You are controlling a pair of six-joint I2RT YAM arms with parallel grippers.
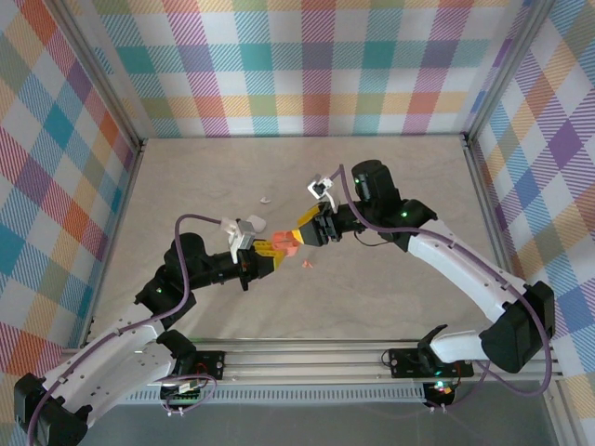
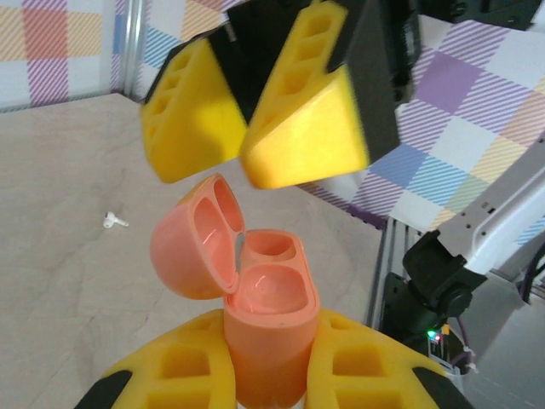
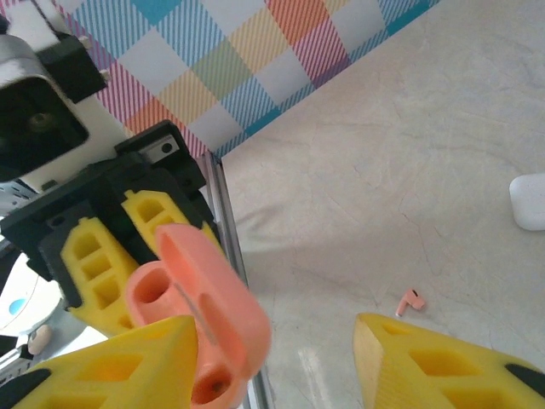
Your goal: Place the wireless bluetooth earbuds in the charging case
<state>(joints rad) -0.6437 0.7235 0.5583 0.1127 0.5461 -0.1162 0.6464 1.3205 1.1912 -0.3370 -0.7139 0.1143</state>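
Observation:
A salmon-pink charging case [image 2: 271, 341] stands upright with my left gripper [image 2: 268, 379] shut on its body. Its lid [image 2: 197, 243] hangs open to the left, and both wells look empty. In the top view the case [image 1: 289, 243] is held above the middle of the table. My right gripper [image 1: 311, 230] hovers just over it with its yellow fingers [image 2: 302, 128] apart and nothing between them. In the right wrist view the open lid [image 3: 209, 302] sits beside that gripper's left finger. A pink earbud [image 3: 412, 301] [image 1: 310, 263] lies on the table. A white earbud [image 2: 113, 221] [image 1: 264, 198] lies farther back.
A white case [image 3: 529, 201] rests on the table at the right edge of the right wrist view. Plaid walls with metal posts [image 1: 139, 149] close in the tabletop on three sides. A metal rail [image 1: 307, 358] carrying the arm bases runs along the near edge.

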